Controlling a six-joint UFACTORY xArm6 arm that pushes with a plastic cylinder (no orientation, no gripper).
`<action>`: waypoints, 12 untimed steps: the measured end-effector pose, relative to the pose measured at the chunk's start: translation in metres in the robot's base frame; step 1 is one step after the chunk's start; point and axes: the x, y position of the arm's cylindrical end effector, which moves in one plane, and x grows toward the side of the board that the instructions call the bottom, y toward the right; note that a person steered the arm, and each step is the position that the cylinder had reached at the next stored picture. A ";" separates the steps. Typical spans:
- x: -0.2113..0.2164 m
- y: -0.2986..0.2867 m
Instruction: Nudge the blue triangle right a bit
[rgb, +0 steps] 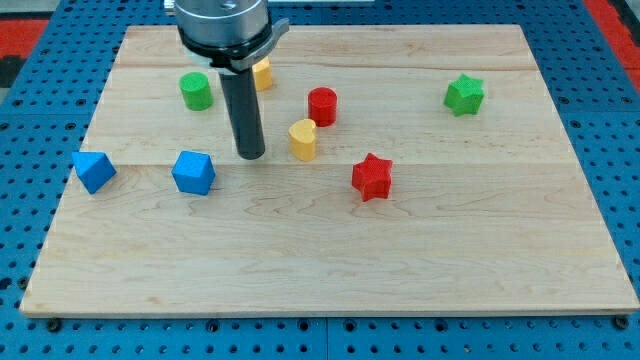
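Well, my tip (251, 155) (a bare rod, no claw) rests right of the blue triangle (193, 172).

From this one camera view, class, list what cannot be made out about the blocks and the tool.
- Yellow block at the view's top: the rod hides its left part, so its shape is unclear.
- Arm above the tool: cut off by the view's top edge.
- Two blue blocks: which is the triangle is unclear.
- My tip: visible, touching no block.

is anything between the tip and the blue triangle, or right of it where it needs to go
The other blue block stands between my tip and the blue triangle. My tip itself sits well to the triangle's right and slightly toward the view's top, near its path.
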 end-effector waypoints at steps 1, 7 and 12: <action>-0.009 0.034; 0.011 -0.099; 0.036 -0.044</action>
